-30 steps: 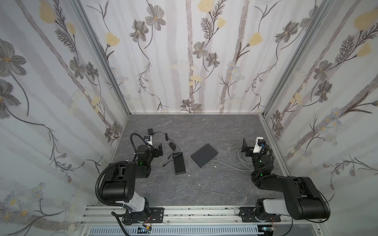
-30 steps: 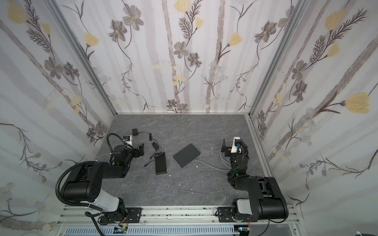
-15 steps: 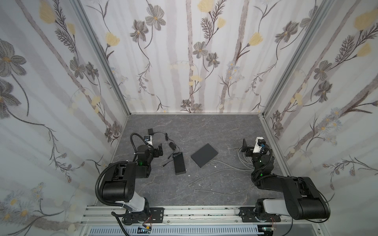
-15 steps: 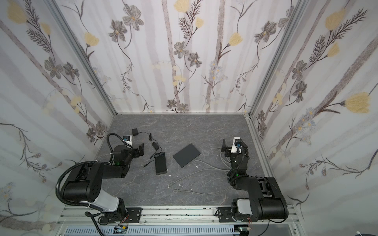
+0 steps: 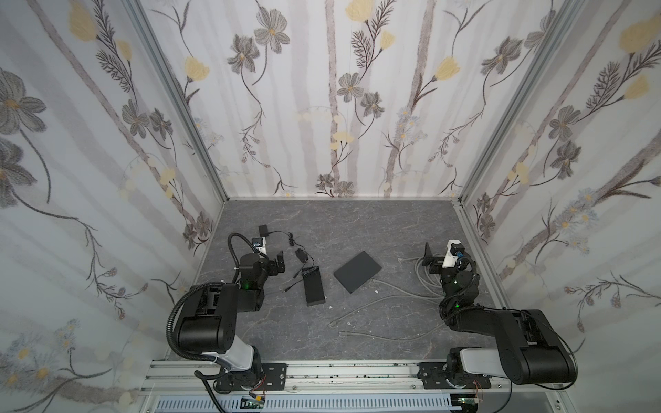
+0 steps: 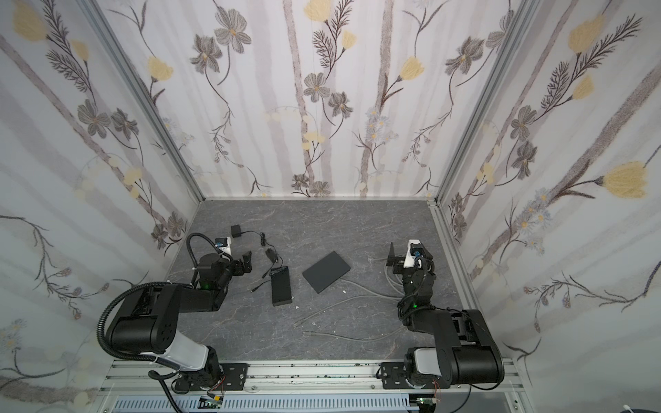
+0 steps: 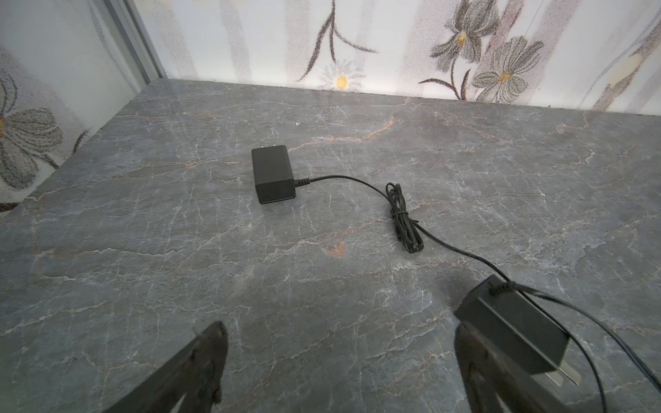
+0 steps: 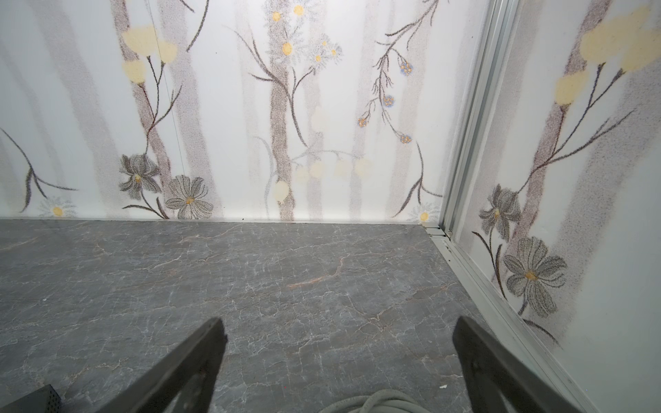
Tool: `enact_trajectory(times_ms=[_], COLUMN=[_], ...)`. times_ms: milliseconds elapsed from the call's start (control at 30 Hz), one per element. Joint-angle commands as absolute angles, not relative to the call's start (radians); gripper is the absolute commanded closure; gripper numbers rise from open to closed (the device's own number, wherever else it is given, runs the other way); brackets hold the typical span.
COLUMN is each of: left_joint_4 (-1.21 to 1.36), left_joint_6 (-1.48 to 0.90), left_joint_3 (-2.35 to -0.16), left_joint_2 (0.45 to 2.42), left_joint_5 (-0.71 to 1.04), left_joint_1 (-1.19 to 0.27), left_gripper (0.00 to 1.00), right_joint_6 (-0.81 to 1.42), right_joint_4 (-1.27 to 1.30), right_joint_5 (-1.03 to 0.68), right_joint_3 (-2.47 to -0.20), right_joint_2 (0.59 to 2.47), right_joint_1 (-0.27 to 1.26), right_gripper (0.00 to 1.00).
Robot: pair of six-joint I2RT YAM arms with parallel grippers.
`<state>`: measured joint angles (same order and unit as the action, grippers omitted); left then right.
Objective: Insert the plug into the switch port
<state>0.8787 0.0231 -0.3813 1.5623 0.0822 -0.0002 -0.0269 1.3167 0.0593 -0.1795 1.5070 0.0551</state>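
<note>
Far left, toward the back: a black power adapter (image 5: 263,230), with its thin cord trailing right.

The left gripper (image 7: 339,343) sits low over the table (image 7: 322,279), fingers spread wide with nothing between them. A second adapter (image 5: 301,255) lies just to its right, close against one finger (image 7: 479,379). Whether they touch cannot be told.

Next right is the switch (image 5: 314,291), judged to be the narrow black box. Its long axis runs near to far, slightly tilted, with the far end by the second adapter. No view shows its ports. A flat black box (image 5: 357,271) lies to its right, apart from it and turned on the diagonal. It could be the switch instead.

Nearer than both, about mid-table, are two free ends of grey cable (image 5: 375,302), taken as the plugs (image 5: 332,324). They are too small to read. Both tips face left, toward the near end of the switch. The cable runs right and far to a coil (image 8: 382,394) beside the right gripper (image 8: 338,339), which is also wide open and empty.

Judgement: the plugs lie near-left of the right gripper and near-right of the left gripper. The left gripper looks a little closer to them and clearly closer to the switch. The approach depends on which face of the switch carries the ports.
</note>
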Motion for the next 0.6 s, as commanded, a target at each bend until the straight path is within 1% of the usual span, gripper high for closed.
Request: enact_trajectory(times_ms=[0, 67, 133, 367, 433, 467, 500, 567], left_joint_4=[0.910, 0.908, 0.887, 0.884, 0.866, 0.825, 0.777, 0.583], left_joint_6=[0.020, 0.017, 0.002, -0.004, -0.035, -0.045, -0.039, -0.032], left_joint_3=[-0.385, -0.387, -0.399, -0.401, -0.405, -0.409, -0.412, -0.442], left_joint_2=[1.566, 1.566, 1.565, 1.565, 1.550, 1.518, 1.459, 1.281], left_joint_5=[0.101, 0.104, 0.064, 0.048, -0.042, -0.092, -0.131, -0.181], left_joint_1=[0.009, 0.012, 0.014, 0.014, 0.012, 0.006, -0.005, -0.058], left_gripper=[0.00, 0.00, 0.00, 0.00, 0.00, 0.00, 0.00, 0.00], right_joint_6=[-0.029, -0.029, -0.028, -0.003, 0.020, 0.030, 0.022, 0.026], right_joint_4=[1.353, 1.353, 1.353, 1.316, 1.325, 1.330, 1.259, 1.052], right_joint_5=[0.069, 0.069, 0.071, 0.092, 0.136, 0.206, 0.237, 0.241], right_joint_3=[-0.180, -0.180, -0.181, -0.200, -0.195, -0.183, -0.184, -0.216], right_joint_2=[1.508, 1.508, 1.508, 1.512, 1.507, 1.469, 1.400, 1.200], right_joint_1=[0.056, 0.055, 0.055, 0.043, 0.033, 0.046, 0.062, 0.081], right_gripper=[0.00, 0.00, 0.00, 0.00, 0.00, 0.00, 0.00, 0.00])
